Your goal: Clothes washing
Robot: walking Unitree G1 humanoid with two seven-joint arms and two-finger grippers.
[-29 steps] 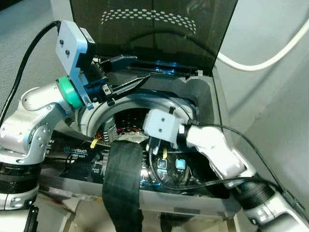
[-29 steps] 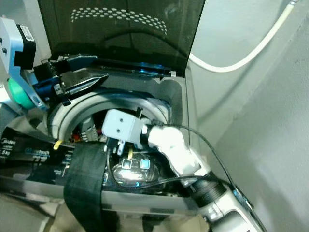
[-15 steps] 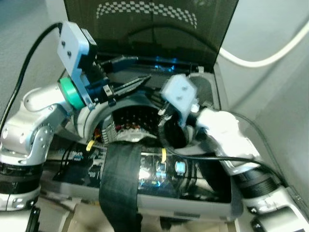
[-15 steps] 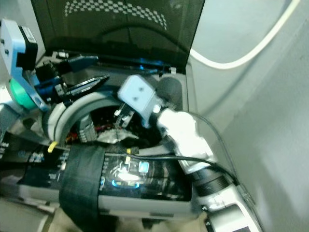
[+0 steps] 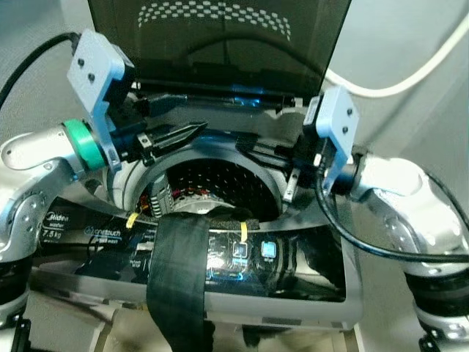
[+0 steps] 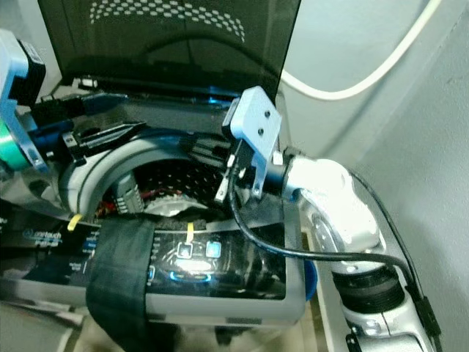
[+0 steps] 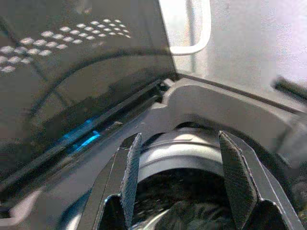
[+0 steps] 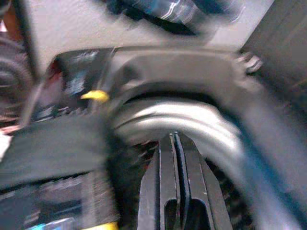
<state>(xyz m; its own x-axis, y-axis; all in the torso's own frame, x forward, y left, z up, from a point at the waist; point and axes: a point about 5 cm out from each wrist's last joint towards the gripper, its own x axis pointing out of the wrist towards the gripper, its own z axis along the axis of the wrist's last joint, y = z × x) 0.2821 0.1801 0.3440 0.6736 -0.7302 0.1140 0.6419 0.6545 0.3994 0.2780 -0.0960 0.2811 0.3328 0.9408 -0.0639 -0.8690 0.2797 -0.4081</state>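
1. Top-loading washing machine point(image 5: 308, 301) seen from above; its dark tinted lid point(image 5: 220, 37) stands raised at the back.
2. The drum point(image 5: 212, 183) is open to view, its wall perforated. A pale, crumpled mass lies at the bottom (probably laundry, too dim to identify).
3. The front control panel point(image 5: 249, 253) is glossy black, with 2 lit blue buttons point(image 5: 253, 249) near its middle.
4. A wide strip of black fabric point(image 5: 179, 279) hangs over the panel's front edge, left of the buttons, with its upper end at the drum rim.
5. 2 small yellow tags point(image 5: 242, 229) sit on the rim next to the fabric.
6. Left claw point(image 5: 192, 132): poised above the drum's left-rear rim, fingers point(image 7: 130, 167) spread well apart with nothing between them, pointing toward the drum's middle.
7. Right claw point(image 8: 175, 158): held over the drum's right side. In the blurred right wrist view the 2 fingers are pressed flat together, empty, aimed across the drum opening.
8. A white hose point(image 5: 410, 77) curves along the grey wall to the right of the machine.
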